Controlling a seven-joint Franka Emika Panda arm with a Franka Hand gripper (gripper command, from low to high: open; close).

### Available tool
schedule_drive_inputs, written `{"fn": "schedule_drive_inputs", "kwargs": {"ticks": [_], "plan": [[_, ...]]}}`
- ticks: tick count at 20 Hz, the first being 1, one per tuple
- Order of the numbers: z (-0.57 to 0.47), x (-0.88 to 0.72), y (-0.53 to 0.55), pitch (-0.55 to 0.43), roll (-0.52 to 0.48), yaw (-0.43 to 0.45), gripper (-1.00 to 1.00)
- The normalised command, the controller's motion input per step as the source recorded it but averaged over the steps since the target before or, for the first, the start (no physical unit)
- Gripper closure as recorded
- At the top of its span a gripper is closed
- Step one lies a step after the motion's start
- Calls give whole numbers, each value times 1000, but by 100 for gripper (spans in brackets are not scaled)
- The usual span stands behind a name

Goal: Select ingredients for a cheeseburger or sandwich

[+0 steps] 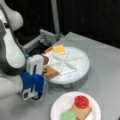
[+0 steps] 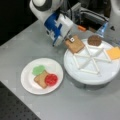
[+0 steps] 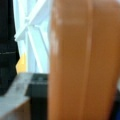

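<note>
A tan-brown toast square (image 1: 50, 72) (image 2: 75, 44) lies tilted at the edge of the white divided tray (image 1: 75, 77) (image 2: 85, 77). My gripper (image 1: 44, 71) (image 2: 70, 40) is shut on its near edge. In the wrist view this toast (image 3: 82, 62) fills most of the frame beside one black finger (image 3: 7, 50). On the paper plate (image 1: 60, 105) (image 2: 27, 82) sits the sandwich: a toast square (image 1: 81, 112) (image 2: 40, 79) with a red disc (image 1: 81, 101) (image 2: 51, 79) on it. A green disc (image 1: 68, 116) (image 2: 38, 70) overlaps one side of that toast.
The tray also holds a yellow-orange cheese square (image 1: 59, 49) (image 2: 114, 53) and a brown round patty (image 1: 45, 60) (image 2: 94, 40) in separate compartments. Metal framing (image 1: 40, 40) stands behind the tray. The grey table (image 1: 105, 62) extends around it.
</note>
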Motion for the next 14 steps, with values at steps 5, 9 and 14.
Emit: {"fn": "schedule_drive_inputs", "kwargs": {"ticks": [5,9,14], "plan": [[109,70,-82,-11,93,-1,100],[173,52,-38,24,63,-5,100],[254,65,-12,64,23,11,100]]}}
